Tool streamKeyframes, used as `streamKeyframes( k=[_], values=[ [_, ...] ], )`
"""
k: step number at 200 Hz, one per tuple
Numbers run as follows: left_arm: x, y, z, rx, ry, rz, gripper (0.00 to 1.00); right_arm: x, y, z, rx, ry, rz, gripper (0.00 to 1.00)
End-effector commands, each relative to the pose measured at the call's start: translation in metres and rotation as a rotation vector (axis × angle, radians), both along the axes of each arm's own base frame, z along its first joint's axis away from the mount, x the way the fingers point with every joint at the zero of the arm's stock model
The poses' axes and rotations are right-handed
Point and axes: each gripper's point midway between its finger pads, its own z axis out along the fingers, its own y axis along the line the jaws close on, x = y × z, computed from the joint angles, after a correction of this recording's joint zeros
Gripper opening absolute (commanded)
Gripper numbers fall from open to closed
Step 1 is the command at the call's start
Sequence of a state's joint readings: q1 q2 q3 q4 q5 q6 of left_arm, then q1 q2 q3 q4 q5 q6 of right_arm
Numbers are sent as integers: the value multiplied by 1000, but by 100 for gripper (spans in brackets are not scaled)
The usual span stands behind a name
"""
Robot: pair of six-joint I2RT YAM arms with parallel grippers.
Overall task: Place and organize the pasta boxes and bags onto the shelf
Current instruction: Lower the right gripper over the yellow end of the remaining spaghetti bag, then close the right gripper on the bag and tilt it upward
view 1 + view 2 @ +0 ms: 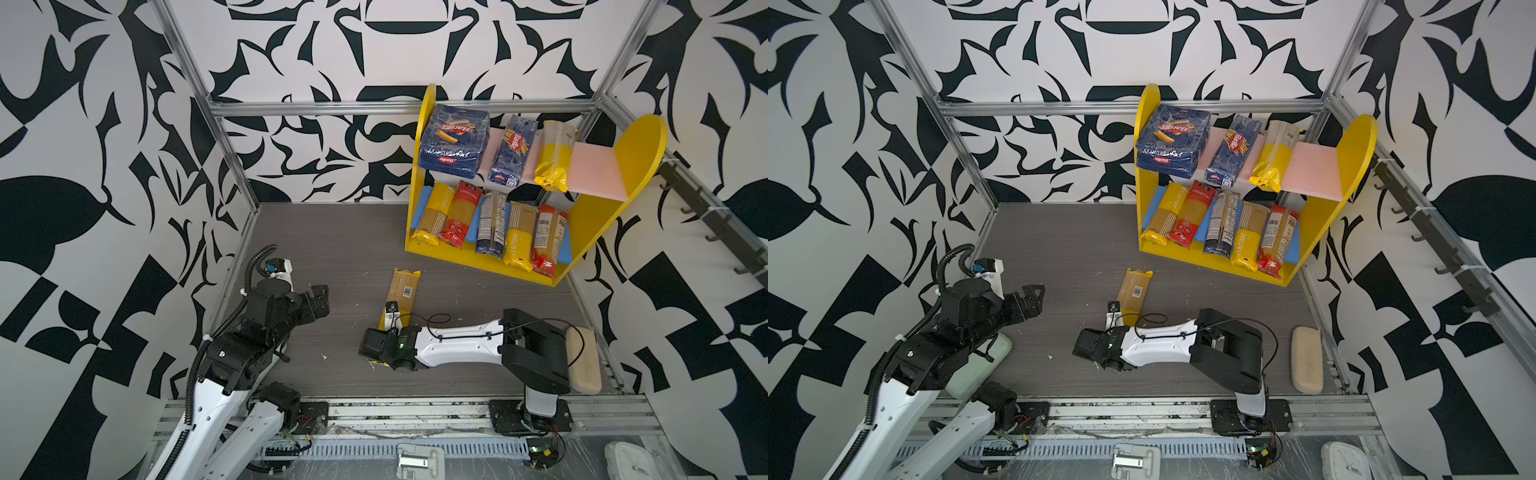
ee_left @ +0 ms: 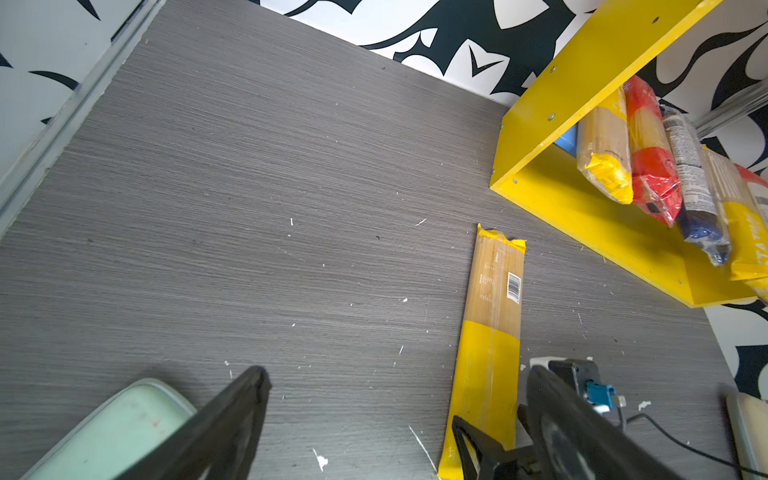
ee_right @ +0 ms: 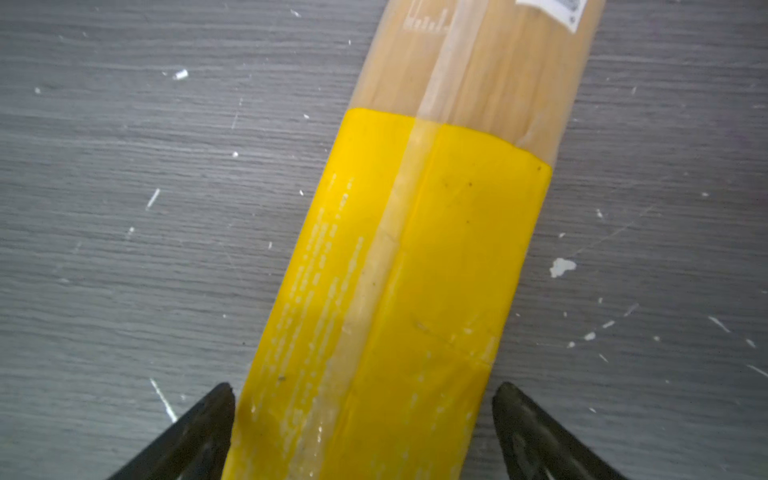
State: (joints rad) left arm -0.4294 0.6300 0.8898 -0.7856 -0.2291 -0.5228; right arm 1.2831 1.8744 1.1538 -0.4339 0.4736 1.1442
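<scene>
The right gripper (image 3: 365, 419) is held wide open and pointed down, its jaws set just beside the two edges of the one loose bag (image 3: 436, 232), evidently so that its full width can be taken in a single close; no grip is made yet. The bag's yellow end lies between the fingertips, flat on the table (image 3: 124, 249), and its clear part runs ahead of the gripper toward the shelf (image 1: 486, 259), well beyond. There the lower board (image 1: 424, 203) is filled by five bags (image 1: 490, 224). A bare stretch of the pink upper board (image 1: 594, 166) is seen beside the Barilla packs (image 1: 453, 141) and a yellow-ended bag (image 1: 552, 158), and is probably the intended spot. With a hold so near one end, the far end may sag. The left gripper (image 1: 1032, 296) is seen open and empty, well off to the side, presumably to leave the way clear.
</scene>
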Motion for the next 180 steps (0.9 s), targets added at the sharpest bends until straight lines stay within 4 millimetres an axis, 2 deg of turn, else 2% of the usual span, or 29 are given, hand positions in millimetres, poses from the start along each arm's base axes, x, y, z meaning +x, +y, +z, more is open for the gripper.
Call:
streamKeyframes(
  k=[1, 42, 124, 167, 180],
  values=[
    [-5, 6, -7, 25, 13, 12, 99, 5, 7, 3, 31, -33, -36, 99],
    [-7, 4, -12, 20, 19, -3, 99, 5, 5, -15, -41, -37, -53, 99],
    [-9, 2, -14, 6, 18, -17, 99, -10, -27, -65, -125, 39, -116, 96],
    [-10, -1, -13, -11, 12, -30, 99, -25, -47, -88, -103, 84, -150, 82],
    [-11, -2, -12, -19, 7, -33, 99, -28, -49, -89, -94, 87, -148, 71]
  ],
)
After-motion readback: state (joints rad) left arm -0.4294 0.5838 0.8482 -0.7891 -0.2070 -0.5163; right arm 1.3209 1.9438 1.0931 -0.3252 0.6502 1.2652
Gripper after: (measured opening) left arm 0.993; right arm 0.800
